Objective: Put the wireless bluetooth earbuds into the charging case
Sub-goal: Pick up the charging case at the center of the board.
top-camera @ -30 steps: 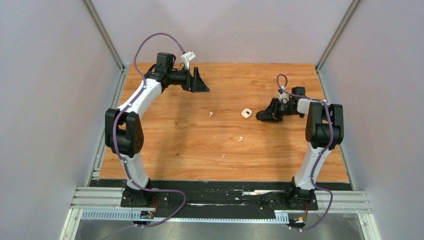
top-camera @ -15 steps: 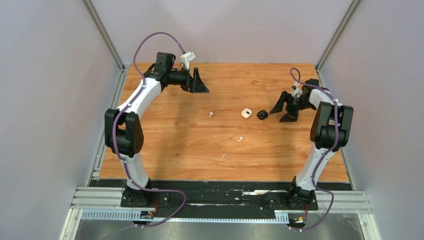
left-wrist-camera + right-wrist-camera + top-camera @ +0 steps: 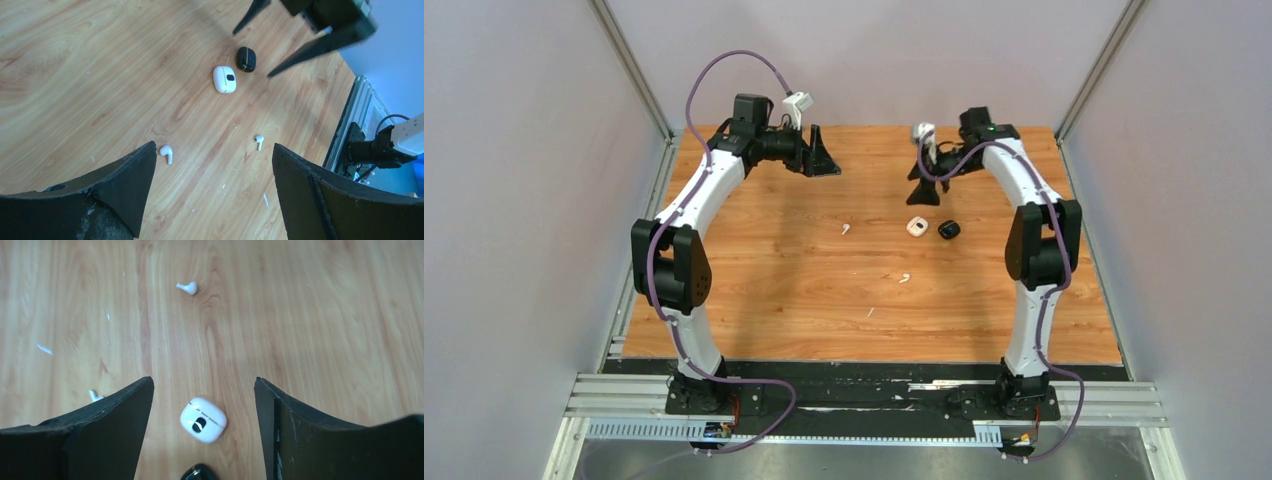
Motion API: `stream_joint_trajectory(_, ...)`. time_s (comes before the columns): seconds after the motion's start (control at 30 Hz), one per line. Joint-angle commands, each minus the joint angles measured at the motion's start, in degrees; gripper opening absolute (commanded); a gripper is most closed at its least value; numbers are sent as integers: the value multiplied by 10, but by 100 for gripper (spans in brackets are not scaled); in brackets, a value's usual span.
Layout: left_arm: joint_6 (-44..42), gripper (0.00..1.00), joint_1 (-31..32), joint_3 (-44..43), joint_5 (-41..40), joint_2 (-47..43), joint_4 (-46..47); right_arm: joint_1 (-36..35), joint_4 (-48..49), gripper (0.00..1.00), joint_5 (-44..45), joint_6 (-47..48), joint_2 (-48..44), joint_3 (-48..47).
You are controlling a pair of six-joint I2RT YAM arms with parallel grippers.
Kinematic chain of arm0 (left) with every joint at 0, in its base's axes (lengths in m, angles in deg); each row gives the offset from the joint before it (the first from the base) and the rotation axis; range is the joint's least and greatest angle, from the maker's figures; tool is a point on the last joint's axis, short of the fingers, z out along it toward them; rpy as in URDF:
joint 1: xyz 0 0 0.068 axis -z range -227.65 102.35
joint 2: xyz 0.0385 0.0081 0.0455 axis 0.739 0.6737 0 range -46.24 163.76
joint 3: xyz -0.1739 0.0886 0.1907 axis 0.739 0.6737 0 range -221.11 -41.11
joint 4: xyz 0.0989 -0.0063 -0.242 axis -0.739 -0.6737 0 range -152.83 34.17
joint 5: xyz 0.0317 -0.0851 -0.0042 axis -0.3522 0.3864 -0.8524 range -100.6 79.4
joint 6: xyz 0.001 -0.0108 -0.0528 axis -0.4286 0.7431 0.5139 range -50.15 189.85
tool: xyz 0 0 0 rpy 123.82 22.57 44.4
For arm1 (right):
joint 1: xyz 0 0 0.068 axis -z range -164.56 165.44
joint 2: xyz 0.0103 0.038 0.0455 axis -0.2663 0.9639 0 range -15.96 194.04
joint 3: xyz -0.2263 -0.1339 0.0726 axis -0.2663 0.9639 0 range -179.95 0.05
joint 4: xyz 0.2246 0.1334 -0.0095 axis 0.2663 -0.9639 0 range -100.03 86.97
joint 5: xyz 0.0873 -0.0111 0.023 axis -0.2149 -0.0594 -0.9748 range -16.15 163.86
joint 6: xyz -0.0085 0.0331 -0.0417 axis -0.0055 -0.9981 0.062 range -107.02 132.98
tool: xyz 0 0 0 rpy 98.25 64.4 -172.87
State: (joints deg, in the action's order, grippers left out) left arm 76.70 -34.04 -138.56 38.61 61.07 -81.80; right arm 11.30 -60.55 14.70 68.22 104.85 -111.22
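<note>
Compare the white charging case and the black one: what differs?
Colour: the white charging case is white; the black charging case is black. Marking: the white one has a dark oval on top, the black one a small blue spot. Place: in the top view the white one lies left of the black one. Shared: both are small rounded shells lying side by side, apart, on the table.

Lab test cell: grey panels (image 3: pixel 524 200), aluminium rails (image 3: pixel 619 395).

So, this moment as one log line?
left gripper: open | right gripper: open, raised near white rounded plastic case | two white stemmed earbuds: loose on wooden table
</note>
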Motion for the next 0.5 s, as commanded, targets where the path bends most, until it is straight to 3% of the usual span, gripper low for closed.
stream_joint_trajectory(0.0,-14,91,-6,-28,-19,-2,2,-35,-80,72,47,390,23,39)
stream_joint_trajectory(0.2,-25,91,-14,-21,-21,-13,0,-54,-175,73,142,551,74,-4)
stream_joint_trajectory(0.47,-25,91,-15,-8,-13,-20,0,-59,-187,73,212,587,120,-28)
